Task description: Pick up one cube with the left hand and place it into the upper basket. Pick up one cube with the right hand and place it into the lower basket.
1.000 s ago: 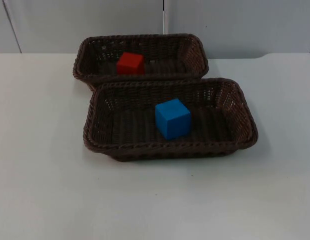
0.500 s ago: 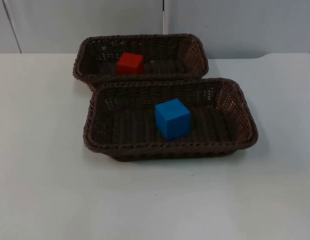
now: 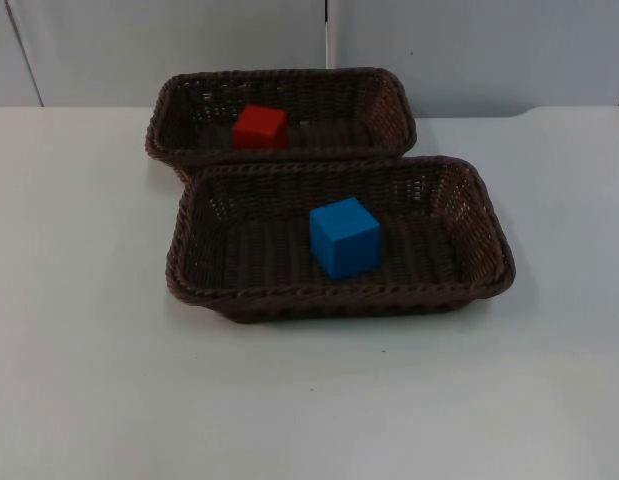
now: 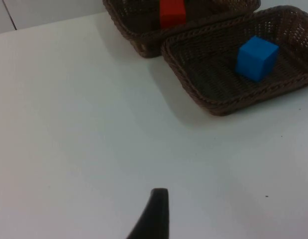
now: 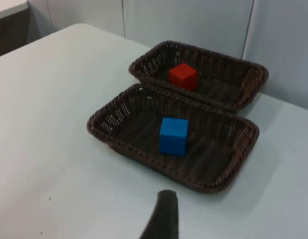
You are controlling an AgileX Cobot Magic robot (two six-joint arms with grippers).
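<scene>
A red cube (image 3: 260, 127) lies in the upper brown wicker basket (image 3: 279, 74), toward its left side. A blue cube (image 3: 344, 236) rests near the middle of the lower wicker basket (image 3: 339, 293), which touches the upper one. My left gripper (image 4: 154, 214) hangs over bare table well to the left of both baskets, with the red cube (image 4: 172, 12) and blue cube (image 4: 256, 58) far ahead of it. My right gripper (image 5: 161, 216) is held back over the table, apart from the lower basket; the blue cube (image 5: 173, 135) and red cube (image 5: 182, 75) lie beyond it.
The white table (image 3: 309, 400) stretches wide in front of and beside the baskets. A grey partition wall (image 3: 439, 50) closes it off right behind the upper basket.
</scene>
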